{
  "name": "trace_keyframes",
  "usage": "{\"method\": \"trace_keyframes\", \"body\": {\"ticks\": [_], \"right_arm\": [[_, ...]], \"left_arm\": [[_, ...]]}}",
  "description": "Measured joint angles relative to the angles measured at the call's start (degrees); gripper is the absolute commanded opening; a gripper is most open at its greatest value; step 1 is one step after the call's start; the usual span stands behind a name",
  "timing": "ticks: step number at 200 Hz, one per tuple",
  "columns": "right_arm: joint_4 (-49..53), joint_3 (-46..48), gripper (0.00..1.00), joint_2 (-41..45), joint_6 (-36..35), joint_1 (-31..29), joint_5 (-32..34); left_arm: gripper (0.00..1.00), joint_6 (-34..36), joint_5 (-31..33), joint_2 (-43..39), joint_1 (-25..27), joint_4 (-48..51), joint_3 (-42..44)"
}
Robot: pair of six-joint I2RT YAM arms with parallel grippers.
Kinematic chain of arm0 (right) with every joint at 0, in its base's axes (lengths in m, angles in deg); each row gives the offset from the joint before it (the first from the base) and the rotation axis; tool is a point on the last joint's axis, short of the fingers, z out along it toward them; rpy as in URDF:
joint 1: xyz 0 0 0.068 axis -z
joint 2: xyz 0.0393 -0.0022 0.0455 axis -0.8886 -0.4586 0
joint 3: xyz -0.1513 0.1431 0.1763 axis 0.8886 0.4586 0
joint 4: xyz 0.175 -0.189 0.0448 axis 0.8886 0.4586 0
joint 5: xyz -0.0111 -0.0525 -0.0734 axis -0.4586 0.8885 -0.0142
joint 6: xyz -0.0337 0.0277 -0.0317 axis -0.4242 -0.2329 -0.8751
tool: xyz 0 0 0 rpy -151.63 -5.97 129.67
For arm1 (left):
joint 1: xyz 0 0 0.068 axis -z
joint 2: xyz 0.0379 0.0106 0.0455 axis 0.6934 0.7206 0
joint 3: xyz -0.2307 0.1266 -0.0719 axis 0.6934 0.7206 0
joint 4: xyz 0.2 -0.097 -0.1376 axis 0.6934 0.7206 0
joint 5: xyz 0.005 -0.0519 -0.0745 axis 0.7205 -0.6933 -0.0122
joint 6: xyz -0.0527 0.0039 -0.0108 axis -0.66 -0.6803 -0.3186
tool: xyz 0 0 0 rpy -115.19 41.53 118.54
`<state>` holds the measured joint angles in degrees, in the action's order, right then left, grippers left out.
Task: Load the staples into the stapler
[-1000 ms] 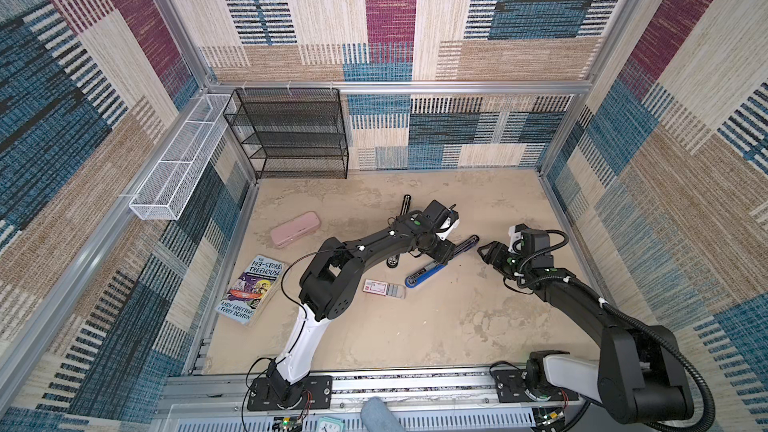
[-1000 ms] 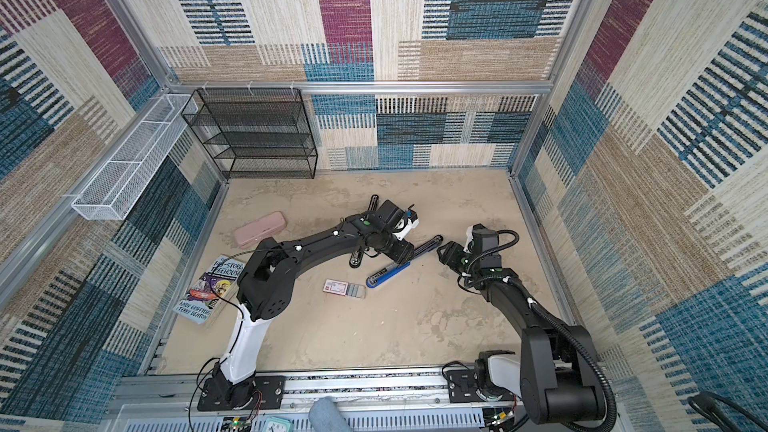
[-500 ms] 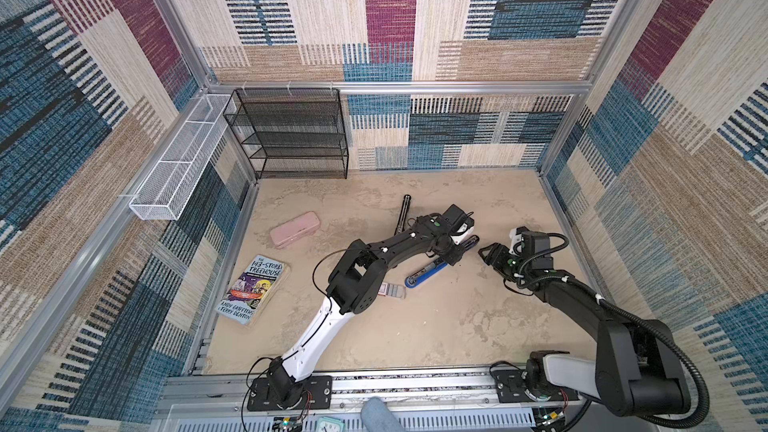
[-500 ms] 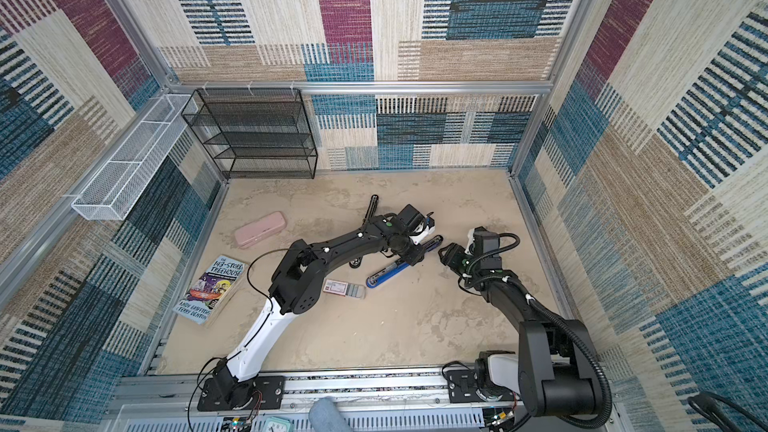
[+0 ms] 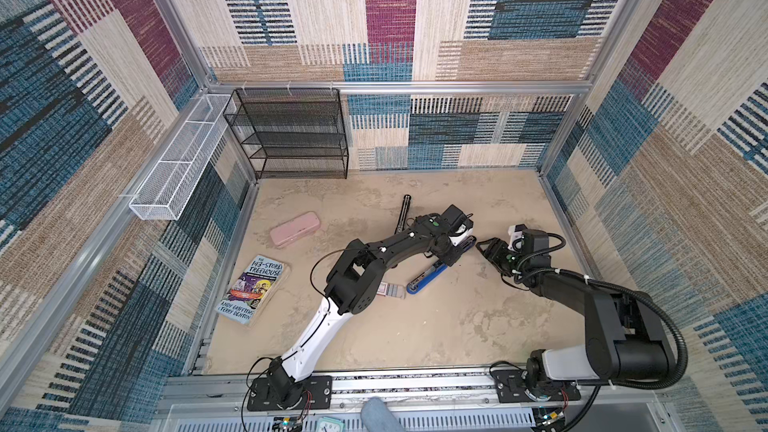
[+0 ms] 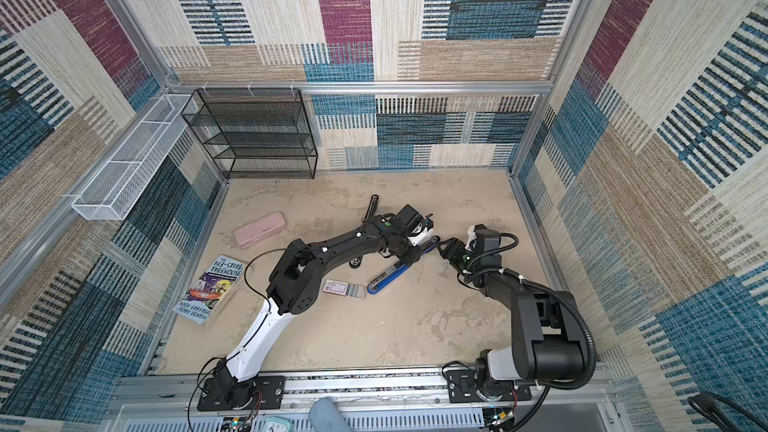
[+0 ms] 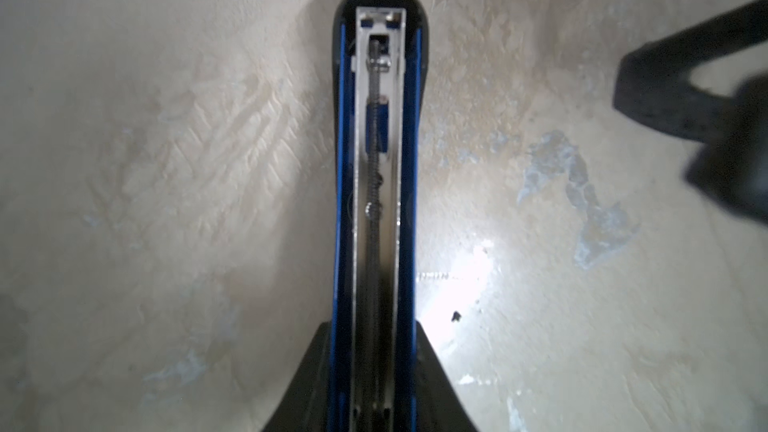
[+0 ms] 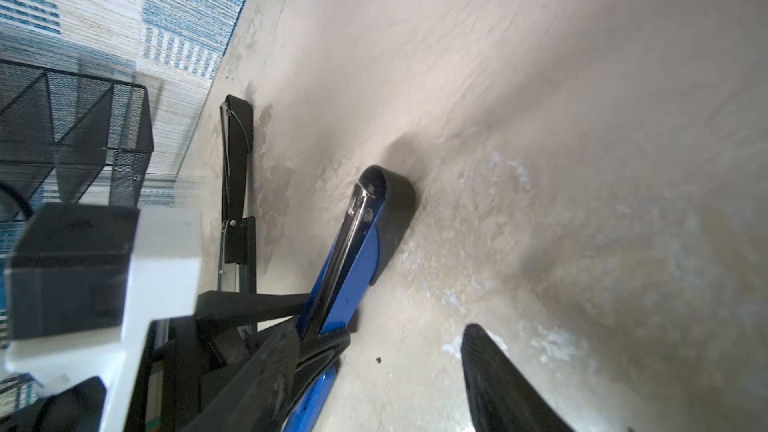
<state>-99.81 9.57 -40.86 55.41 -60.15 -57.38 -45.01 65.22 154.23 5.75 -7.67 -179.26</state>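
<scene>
Stapler (image 7: 376, 160) | we are holding its channel clamped in left gripper (image 7: 374, 338), axis aiming at spread right gripper (image 5: 490, 253) | staples (image 5: 392, 290) lying nearer left gripper

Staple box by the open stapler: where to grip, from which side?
Probably top-down: the staple box lies flat on the table, so only its long edges offer a pinch. Close across the white sleeve's narrow width, not the grey tray slid out toward the stapler; that could slip.
</scene>
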Motion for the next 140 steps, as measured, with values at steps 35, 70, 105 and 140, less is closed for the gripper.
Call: {"method": "trace_keyframes", "body": {"ticks": [35,70,105,140], "right_arm": [[-11.9,1.1,0.70,-6.8,4.8,0.8,-6.0],[-24.4,1.3,0.70,-13.4,9.6,0.8,-11.8],[-36.2,1.0,0.68,-20.5,14.7,0.8,-16.1],[-46.5,0.0,0.64,-27.4,19.7,0.8,-19.5]], "left_arm": [[0.02,0.0,0.0,-3.9,0.0,-2.3,5.4],[0.02,-0.1,-0.1,-5.4,0.0,-4.3,7.5],[0.08,-0.1,-0.7,-5.4,0.0,-4.5,7.7],[0.09,-0.2,-1.8,-5.4,0.1,-4.7,7.6]]}}
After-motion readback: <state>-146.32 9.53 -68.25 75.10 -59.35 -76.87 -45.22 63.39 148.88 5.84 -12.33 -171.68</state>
